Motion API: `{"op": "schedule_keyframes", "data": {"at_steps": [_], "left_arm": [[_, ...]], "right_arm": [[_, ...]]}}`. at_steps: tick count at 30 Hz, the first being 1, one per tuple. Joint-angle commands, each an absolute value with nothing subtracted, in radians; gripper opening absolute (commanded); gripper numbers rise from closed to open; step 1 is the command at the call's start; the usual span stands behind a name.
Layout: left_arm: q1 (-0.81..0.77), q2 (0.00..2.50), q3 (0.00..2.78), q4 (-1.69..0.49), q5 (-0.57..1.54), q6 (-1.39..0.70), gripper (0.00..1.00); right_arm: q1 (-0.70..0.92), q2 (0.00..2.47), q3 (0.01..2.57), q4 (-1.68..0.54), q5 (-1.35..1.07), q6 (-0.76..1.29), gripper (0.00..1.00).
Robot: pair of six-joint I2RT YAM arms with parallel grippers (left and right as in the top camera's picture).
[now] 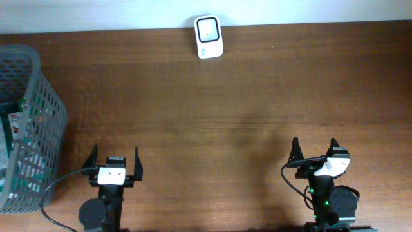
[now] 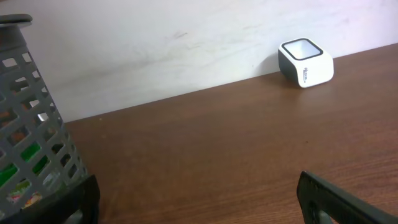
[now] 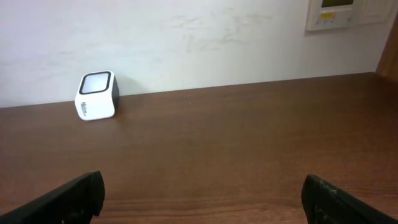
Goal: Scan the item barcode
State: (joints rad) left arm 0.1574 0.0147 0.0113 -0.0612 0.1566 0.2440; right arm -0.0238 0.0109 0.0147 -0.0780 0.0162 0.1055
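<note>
Left gripper (image 1: 114, 156) and right gripper (image 1: 314, 149) are noted spread wide and empty; nothing is yet scanned, the items (image 1: 11, 125) being seen in the basket (image 1: 46, 119), well apart from the scanner (image 1: 208, 37).

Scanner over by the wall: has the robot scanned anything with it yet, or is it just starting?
Just starting, it seems. Nothing looks done: the scanner has nothing before it. Nothing is in hand: the left gripper and right gripper are open and empty. The items lie in the basket. Left: pick one out, show its barcode to the scanner.
</note>
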Motion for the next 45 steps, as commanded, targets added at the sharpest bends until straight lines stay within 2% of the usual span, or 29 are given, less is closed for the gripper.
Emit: {"op": "schedule_keyframes", "data": {"at_steps": [1,17,26,38,40,45], "left_arm": [[0.153,0.005,0.009,-0.068,0.149,0.26,0.99],[0.153,0.005,0.01,-0.054,0.241,0.258,0.99],[0.154,0.06,0.107,-0.054,0.24,0.218,0.99],[0.154,0.541,0.575,-0.093,0.299,0.202,0.99],[0.154,0.638,0.693,-0.148,0.32,0.195,0.99],[0.154,0.913,1.06,-0.444,0.345,0.195,0.99]], "right_arm": [[-0.027,0.006,0.006,-0.08,0.01,0.112,0.98],[-0.027,0.006,0.006,-0.08,0.01,0.112,0.98],[-0.027,0.006,0.006,-0.08,0.01,0.112,0.98],[-0.027,0.006,0.006,-0.08,0.01,0.112,0.98],[-0.027,0.006,0.006,-0.08,0.01,0.112,0.98],[-0.027,0.006,0.006,-0.08,0.01,0.112,0.98]]}}
